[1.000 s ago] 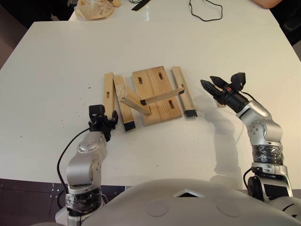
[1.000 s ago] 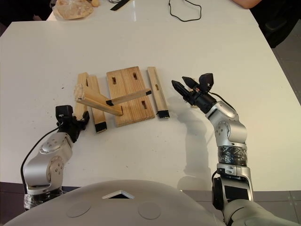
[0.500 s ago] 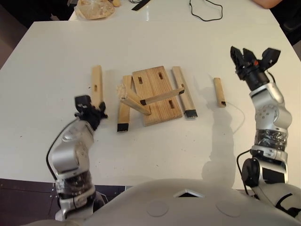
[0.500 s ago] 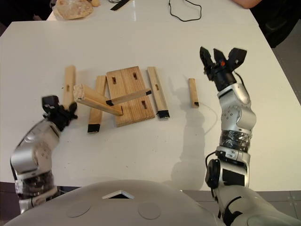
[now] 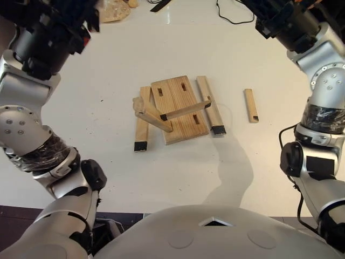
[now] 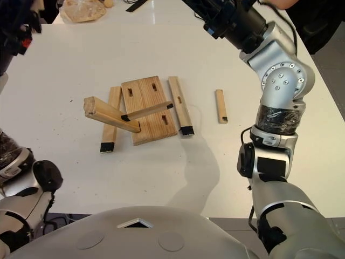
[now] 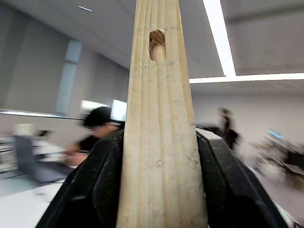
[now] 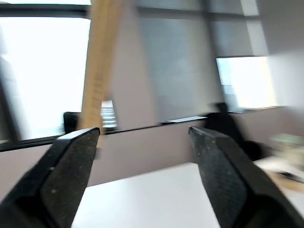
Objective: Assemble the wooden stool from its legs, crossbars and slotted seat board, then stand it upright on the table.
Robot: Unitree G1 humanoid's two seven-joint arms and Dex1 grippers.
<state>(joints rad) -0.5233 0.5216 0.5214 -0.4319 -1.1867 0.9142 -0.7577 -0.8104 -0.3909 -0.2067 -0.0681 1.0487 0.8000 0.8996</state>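
We have left gripper (image 7: 161, 154) clamped on wooden leg (image 7: 159, 114), high, left of the seat board (image 5: 179, 108) | right gripper (image 8: 142, 156) spread, empty | we judge leg light, stiff, smooth; hold near one end, clear of its hole.

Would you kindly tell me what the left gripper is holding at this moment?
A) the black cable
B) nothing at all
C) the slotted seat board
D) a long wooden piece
D: the left wrist view shows the left gripper clamped on both sides of a long wooden piece.
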